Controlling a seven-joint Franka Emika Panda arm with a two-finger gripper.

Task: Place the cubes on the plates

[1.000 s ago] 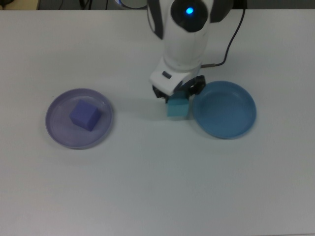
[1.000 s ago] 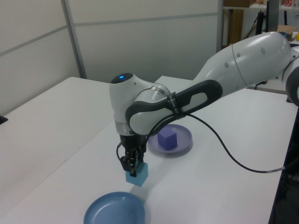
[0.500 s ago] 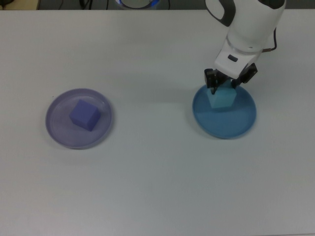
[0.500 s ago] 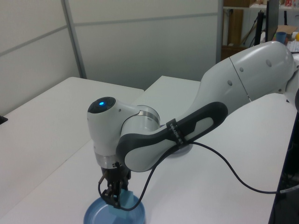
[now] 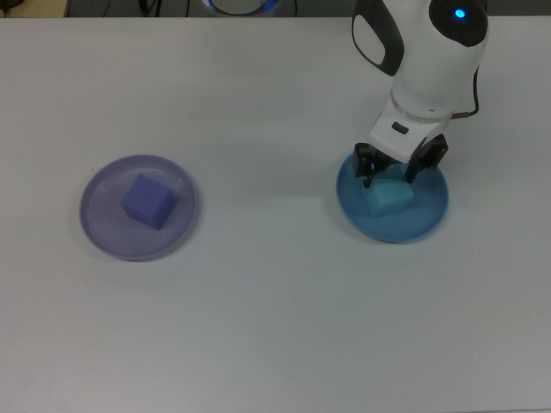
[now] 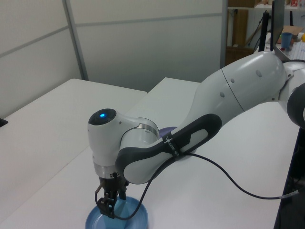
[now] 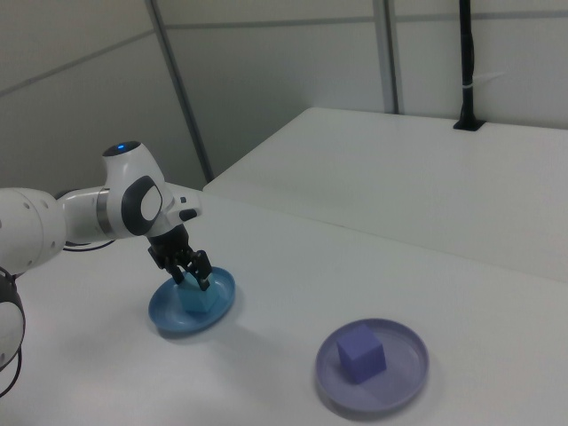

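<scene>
The light cyan cube (image 5: 387,199) lies inside the medium blue plate (image 5: 430,217) at the top view's right. My gripper (image 5: 392,169) hovers just over the cube with its fingers spread wider than the cube and not touching it. The right view shows the same: the gripper (image 7: 191,273) is open above the cyan cube (image 7: 197,300) on the blue plate (image 7: 224,289). The purple-blue cube (image 5: 148,200) rests in the pale lavender plate (image 5: 102,228) at the top view's left, and shows again (image 7: 360,352) in its plate (image 7: 404,371).
The arm's white forearm and a black cable (image 6: 228,162) stretch over the table between the two plates in the left view. A dark post (image 7: 465,62) stands on the far table in the right view.
The gripper carried the cyan cube from the table beside the blue plate onto that plate, then opened and let it go. The purple-blue cube stayed put.
</scene>
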